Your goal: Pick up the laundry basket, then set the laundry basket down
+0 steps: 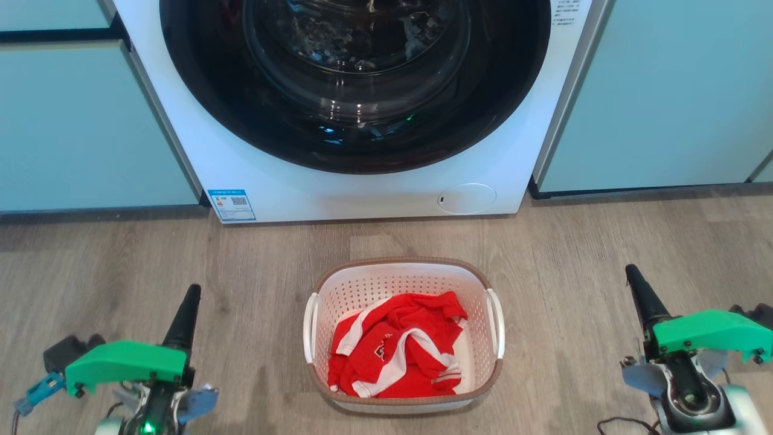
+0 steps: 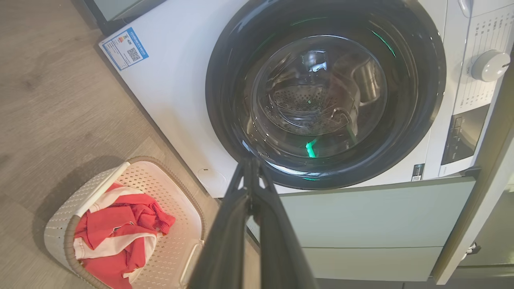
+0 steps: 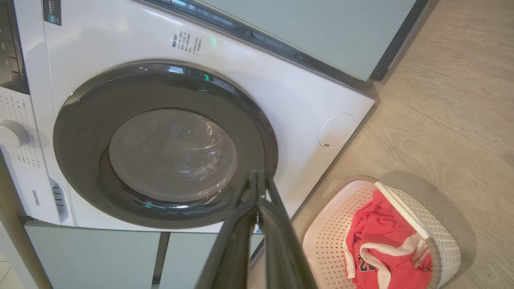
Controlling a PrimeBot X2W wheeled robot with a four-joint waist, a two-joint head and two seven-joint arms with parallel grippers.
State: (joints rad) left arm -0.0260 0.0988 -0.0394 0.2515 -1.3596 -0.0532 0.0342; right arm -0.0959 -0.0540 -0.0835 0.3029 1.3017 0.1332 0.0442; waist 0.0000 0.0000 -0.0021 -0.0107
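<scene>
Laundry basket [image 1: 386,284] sits on the wood floor [image 1: 574,314] just in front of the white washing machine [image 1: 290,187], centred between both arms. Washer: front-loader, round dark door closed, pale green cabinet fronts [image 1: 72,121] left and right of it. Basket: upright, brown rim band, white handle on each side, nothing touching it. Inside: crumpled red garment [image 1: 398,350] with white trim, toward the near side. Left gripper [image 1: 192,293] at near left, right gripper [image 1: 633,272] at near right. Both are well apart from the basket, fingers pressed together at the tips, holding nothing, pointing toward the washer.
</scene>
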